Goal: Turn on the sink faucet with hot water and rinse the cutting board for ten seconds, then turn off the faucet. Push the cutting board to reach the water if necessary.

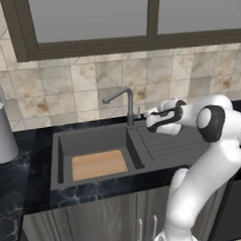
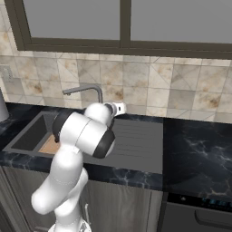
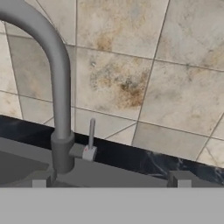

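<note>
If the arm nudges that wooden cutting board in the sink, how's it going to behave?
The cutting board looks like a flat rigid wooden slab, so it should probably slide as one piece without bending. It lies flat on the floor of the sink, so tipping or rolling seems unlikely. The basin walls would likely stop it.

The flat light-tan wooden cutting board [image 1: 99,164] lies in the dark grey rectangular sink [image 1: 64,145], toward its front. The slim dark grey metal faucet [image 1: 128,105] stands behind the basin, on the sink's grey back rim. The tool [image 1: 142,113] hangs just right of the faucet post, above the ribbed drainboard [image 1: 168,145].
</note>
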Robot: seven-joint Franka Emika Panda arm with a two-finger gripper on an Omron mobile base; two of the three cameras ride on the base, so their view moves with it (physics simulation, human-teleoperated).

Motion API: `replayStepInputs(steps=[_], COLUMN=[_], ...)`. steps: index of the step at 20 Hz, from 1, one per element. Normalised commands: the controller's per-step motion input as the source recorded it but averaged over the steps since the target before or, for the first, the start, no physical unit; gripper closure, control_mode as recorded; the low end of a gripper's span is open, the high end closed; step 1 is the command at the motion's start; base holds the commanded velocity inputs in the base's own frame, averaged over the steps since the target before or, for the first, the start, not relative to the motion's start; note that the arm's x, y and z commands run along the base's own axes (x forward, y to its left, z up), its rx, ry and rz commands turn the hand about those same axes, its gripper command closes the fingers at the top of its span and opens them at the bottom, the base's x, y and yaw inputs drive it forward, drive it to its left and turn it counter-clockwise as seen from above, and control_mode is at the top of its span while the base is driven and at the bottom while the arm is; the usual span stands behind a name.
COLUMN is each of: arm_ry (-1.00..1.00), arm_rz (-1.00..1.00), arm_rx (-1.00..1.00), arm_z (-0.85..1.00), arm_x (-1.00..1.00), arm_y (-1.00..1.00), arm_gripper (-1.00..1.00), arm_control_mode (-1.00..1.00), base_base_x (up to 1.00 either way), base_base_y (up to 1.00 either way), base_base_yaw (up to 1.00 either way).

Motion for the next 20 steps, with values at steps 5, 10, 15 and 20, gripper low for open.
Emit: replayStepInputs(steps=[5,10,15,20], arm_ry=[0.00,0.00,0.00,-0.04], arm_rz=[0.00,0.00,0.00,0.00], arm_rx=[0.00,0.02,0.07,0.00], arm_z=[-0.11,-0.19,-0.22,-0.14], arm_x=[0.19,0.05,0.06,0.11], arm_y=[0.00,0.00,0.00,0.00], arm_gripper=[-1.00,-1.00,-1.00,-1.00], arm_control_mode=[-1.00,-1.00,-1.00,-1.00], base_base_x=[0.00,0.00,0.00,0.00], base_base_y=[0.00,0.00,0.00,0.00], base_base_yaw=[0.00,0.00,0.00,0.00])
